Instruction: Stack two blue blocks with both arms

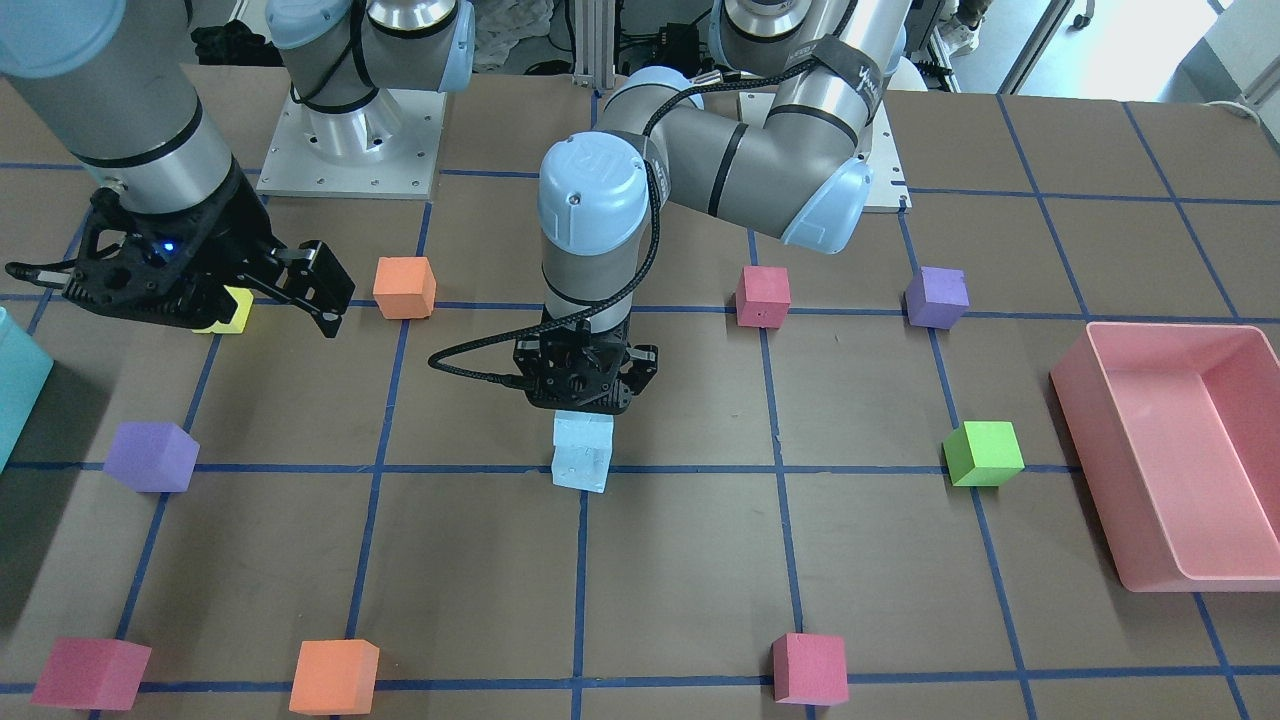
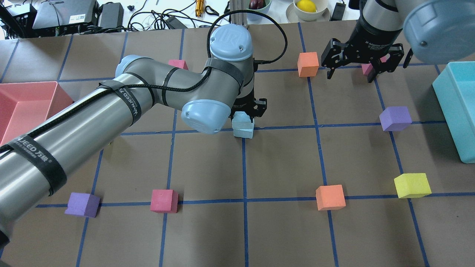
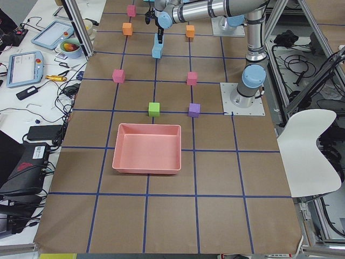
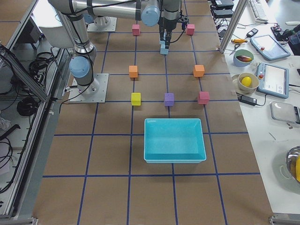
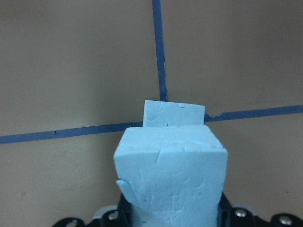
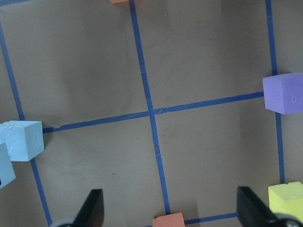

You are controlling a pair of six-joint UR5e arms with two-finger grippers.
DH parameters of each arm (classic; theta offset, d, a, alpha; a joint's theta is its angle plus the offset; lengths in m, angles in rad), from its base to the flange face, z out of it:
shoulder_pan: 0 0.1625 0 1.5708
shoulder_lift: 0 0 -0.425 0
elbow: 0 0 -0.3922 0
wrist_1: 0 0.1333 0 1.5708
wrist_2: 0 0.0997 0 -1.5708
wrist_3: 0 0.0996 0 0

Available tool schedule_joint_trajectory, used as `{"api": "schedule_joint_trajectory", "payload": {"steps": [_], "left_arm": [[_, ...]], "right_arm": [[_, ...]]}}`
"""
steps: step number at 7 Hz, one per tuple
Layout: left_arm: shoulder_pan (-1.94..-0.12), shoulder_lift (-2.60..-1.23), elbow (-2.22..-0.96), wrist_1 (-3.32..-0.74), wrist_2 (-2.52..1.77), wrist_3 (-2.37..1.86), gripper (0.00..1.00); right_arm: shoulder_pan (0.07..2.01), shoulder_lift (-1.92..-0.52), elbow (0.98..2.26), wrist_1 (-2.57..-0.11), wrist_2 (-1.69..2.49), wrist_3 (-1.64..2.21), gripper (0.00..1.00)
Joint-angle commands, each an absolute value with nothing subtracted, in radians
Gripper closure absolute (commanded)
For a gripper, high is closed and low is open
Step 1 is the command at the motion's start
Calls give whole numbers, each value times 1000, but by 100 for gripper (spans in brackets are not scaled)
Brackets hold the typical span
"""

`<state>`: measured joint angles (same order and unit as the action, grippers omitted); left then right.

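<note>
The left gripper [image 1: 585,405] is pinching the upper blue block [image 5: 173,179] and placing it on the lower blue block [image 5: 174,115], which is sitting on a tape crossing mid-table, directly beneath. Next, I judge, comes squaring up, then a gentle release. The right gripper [image 2: 350,73] is hovering spread and empty, far right of the stack.

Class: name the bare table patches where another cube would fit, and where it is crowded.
Free: the near strip between the pink cube and orange cube; the square between the lower blue block and purple cube. Crowded: around the left end effector gripping the upper blue block, and the right end effector beside the far orange cube.
</note>
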<state>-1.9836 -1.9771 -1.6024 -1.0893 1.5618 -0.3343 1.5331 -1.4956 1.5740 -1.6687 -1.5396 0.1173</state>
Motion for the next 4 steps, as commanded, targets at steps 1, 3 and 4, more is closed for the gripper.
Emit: {"api": "schedule_joint_trajectory", "payload": {"steps": [1,3,4], "left_arm": [[-1985,-2029,-1548,-1097,1569,-331,88],[-1983,-2037,-1561,-1097,1574,-321,88],[-1983,-2033,-1560,-1106,1575,-322,88]], "right_arm": [[1534,-1517,1577,-1666,-1522,110,0],[1534,-1517,1577,-1666,-1525,34,0],[1534,-1519,1577,-1663,-1526,34,0]]}}
